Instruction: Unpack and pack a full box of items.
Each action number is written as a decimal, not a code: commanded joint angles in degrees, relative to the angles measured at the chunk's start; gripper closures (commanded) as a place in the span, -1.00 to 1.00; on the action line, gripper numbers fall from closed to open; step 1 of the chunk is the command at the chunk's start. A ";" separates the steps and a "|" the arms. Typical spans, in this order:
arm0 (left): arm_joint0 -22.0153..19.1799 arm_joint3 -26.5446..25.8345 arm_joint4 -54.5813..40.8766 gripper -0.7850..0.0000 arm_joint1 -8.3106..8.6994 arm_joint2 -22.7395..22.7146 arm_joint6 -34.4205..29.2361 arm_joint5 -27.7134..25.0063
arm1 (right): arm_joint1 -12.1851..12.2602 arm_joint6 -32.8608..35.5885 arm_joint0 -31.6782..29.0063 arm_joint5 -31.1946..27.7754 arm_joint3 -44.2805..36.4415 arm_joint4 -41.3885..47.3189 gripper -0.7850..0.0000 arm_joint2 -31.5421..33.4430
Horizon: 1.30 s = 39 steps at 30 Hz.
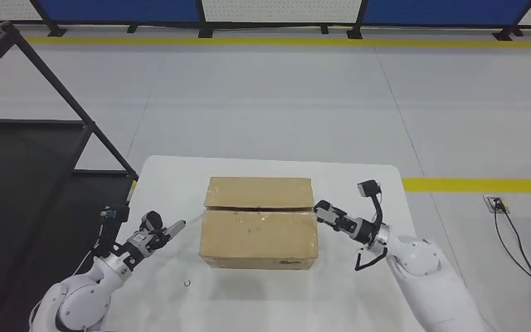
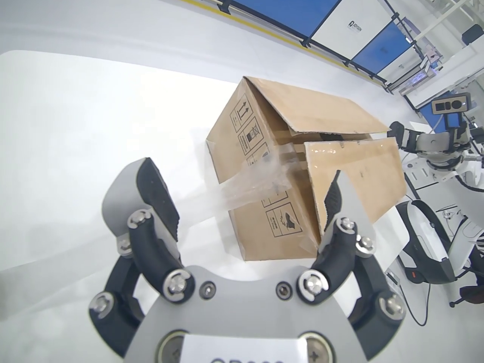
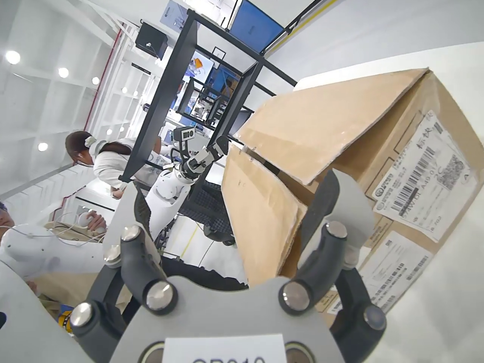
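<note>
A brown cardboard box (image 1: 259, 220) lies in the middle of the white table (image 1: 348, 282), its two top flaps slightly raised with a dark gap between them. A strip of clear tape (image 2: 249, 186) hangs loose off the box's end toward my left gripper (image 2: 245, 198), which stands open a short way from that end. My right gripper (image 3: 234, 205) is open at the opposite end, its fingers on either side of the near flap's (image 3: 261, 221) corner. In the top view the left gripper (image 1: 163, 230) is left of the box and the right gripper (image 1: 322, 209) is at its right end.
A small dark ring (image 1: 188, 285) lies on the table in front of the box. A black metal frame (image 1: 58, 124) stands off the table's left side, and a small black device (image 1: 112, 213) sits at that edge. White shipping labels (image 3: 423, 168) cover the box's right end.
</note>
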 commanded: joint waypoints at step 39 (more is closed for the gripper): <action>3.13 -1.98 -0.62 -1.00 0.05 0.48 3.25 1.68 | 2.14 12.41 -7.30 -2.79 -14.29 7.44 -1.00 1.03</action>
